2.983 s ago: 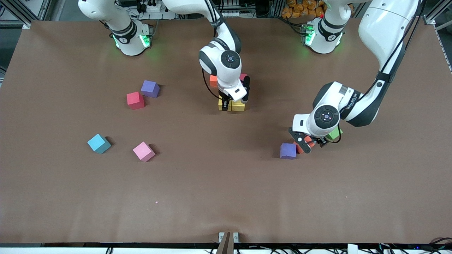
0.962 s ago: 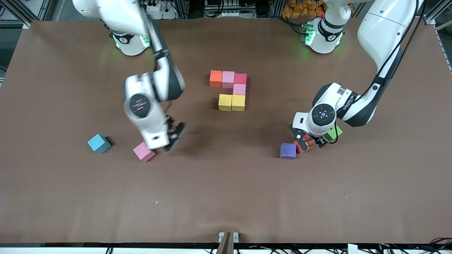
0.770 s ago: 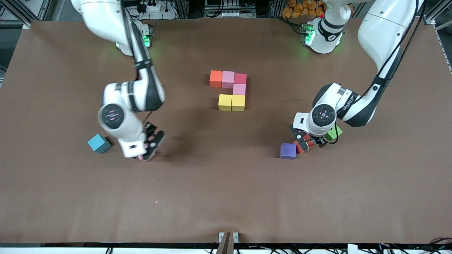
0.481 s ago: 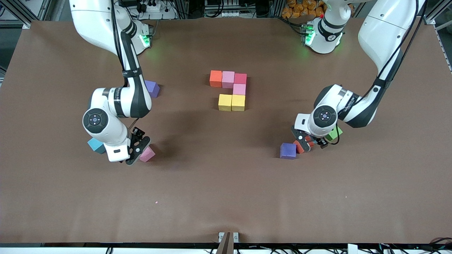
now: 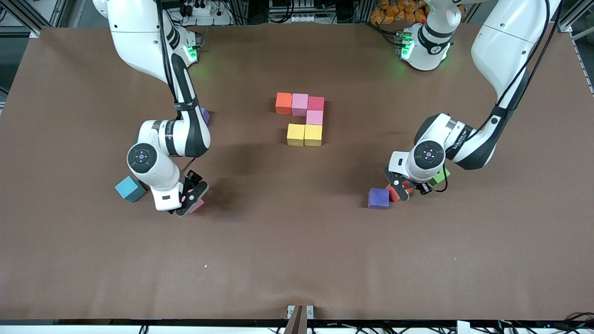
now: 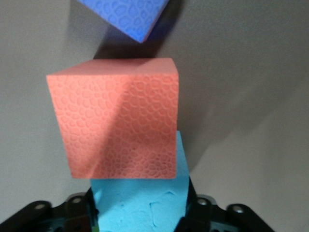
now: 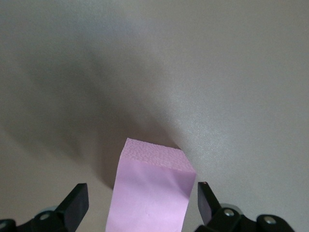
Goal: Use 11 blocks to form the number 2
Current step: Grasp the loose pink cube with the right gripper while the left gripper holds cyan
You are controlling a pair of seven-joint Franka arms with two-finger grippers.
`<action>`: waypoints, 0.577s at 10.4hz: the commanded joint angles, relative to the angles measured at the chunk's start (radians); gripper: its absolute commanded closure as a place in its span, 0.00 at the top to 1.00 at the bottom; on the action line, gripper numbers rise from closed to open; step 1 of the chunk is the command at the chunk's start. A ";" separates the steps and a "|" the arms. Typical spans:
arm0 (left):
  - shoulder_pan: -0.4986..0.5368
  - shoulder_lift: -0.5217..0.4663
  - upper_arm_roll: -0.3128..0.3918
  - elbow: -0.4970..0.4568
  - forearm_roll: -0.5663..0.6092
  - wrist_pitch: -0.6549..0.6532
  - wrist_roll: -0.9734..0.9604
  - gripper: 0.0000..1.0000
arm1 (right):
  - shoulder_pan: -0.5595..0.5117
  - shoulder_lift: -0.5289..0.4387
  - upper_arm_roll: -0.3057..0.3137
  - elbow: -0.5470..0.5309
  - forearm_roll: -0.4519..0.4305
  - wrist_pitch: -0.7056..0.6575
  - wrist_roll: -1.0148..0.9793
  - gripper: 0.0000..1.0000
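My right gripper (image 5: 188,200), wrist bent down, straddles the pink cube (image 7: 149,191) with fingers spread. My left gripper (image 5: 404,189) is closing on a light blue cube (image 6: 140,205) beside the orange one (image 6: 116,125).

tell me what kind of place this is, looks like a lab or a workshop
Most likely a robotics lab: two white Franka arms are bolted along one edge of a brown table scattered with foam blocks, and aluminium framing, cables and power strips sit past the edge.

Brown table (image 5: 297,260) with scattered coloured cubes (image 5: 305,134)
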 commanded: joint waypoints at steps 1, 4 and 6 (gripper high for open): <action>0.006 -0.036 -0.005 -0.005 0.015 -0.004 0.004 0.28 | -0.012 0.001 0.005 -0.001 0.024 0.009 -0.010 1.00; 0.004 -0.100 -0.066 0.007 -0.039 -0.105 -0.005 0.28 | -0.038 0.010 0.016 -0.004 0.028 0.023 -0.011 1.00; -0.005 -0.138 -0.126 0.024 -0.111 -0.180 -0.083 0.28 | -0.061 0.014 0.040 -0.010 0.039 0.032 -0.013 1.00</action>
